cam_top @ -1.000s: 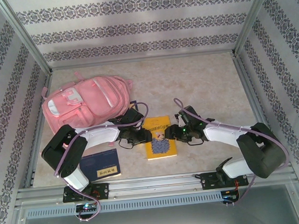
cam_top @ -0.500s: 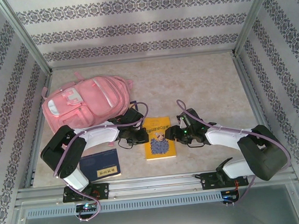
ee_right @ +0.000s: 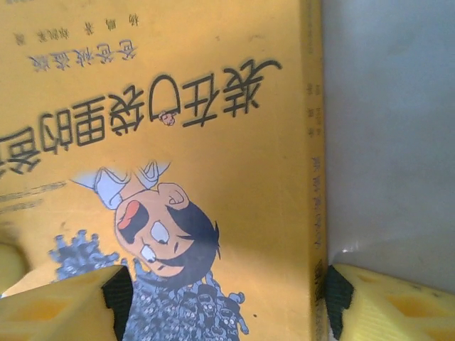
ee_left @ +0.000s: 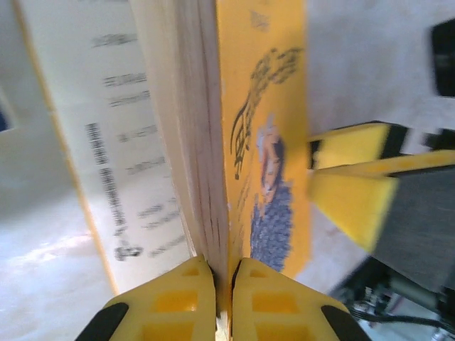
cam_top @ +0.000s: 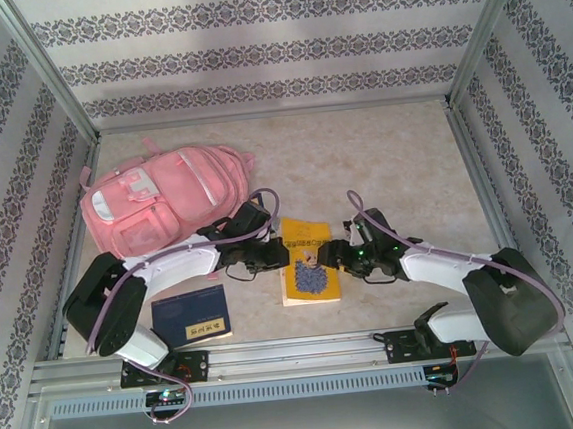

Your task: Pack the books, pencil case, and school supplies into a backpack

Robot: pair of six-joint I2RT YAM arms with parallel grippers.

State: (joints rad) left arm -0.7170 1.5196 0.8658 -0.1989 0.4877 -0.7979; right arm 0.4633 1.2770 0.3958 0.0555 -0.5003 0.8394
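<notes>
Now my left claw (ee_left: 224,273) has pinched shut on the yellow book (cam_top: 309,269) at its nine-o'clock edge, tipping it up; my right claw (ee_right: 224,291) has spread, letting go; the backpack (cam_top: 165,200) waits at ten o'clock.

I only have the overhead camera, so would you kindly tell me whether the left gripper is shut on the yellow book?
Observer: Yes. In the left wrist view the left gripper is shut on the yellow book, pinching its edge between the fingers.
Operator: Thank you. Is the right gripper clamping it too?
Observer: No. In the right wrist view the right gripper is open, with one finger over the cover and the other beyond the spine.
</notes>
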